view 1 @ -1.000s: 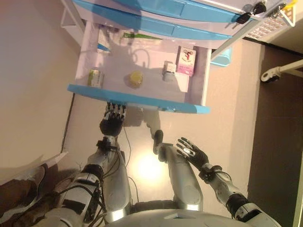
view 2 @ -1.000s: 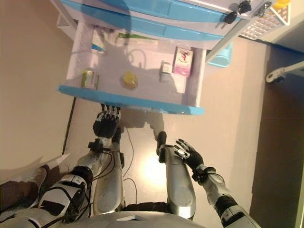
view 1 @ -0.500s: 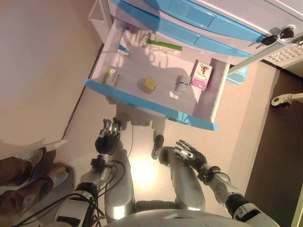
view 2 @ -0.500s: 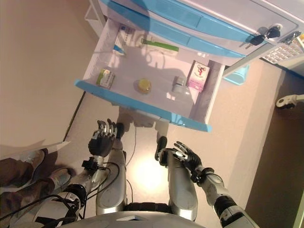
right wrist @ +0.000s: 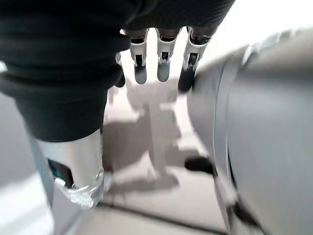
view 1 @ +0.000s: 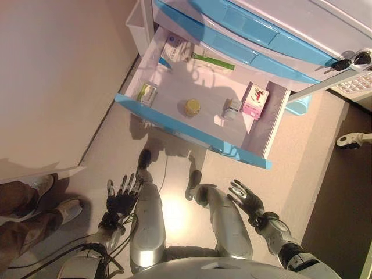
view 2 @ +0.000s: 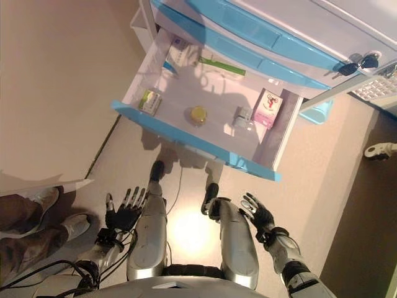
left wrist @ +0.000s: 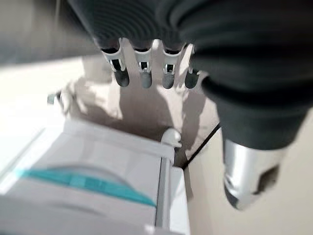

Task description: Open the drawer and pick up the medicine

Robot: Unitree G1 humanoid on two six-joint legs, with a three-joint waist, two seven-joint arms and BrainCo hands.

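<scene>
The pulled-out white drawer with a blue front (view 1: 192, 131) holds the small medicine boxes; their print is too small to read, including the pink box (view 1: 255, 101). My left hand (view 1: 119, 200) has dropped back from the drawer front, fingers spread and empty; right hand (view 1: 247, 201), relaxed, empty.

In the open drawer (view 1: 260, 136), a jar (view 1: 192, 107) lies between two boxes (view 1: 146, 93) (view 1: 254, 102)

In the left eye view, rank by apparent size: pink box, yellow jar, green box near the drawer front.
1. pink box, clearly largest.
2. green box.
3. yellow jar, close to the green box, so that ranking is unsure.
</scene>
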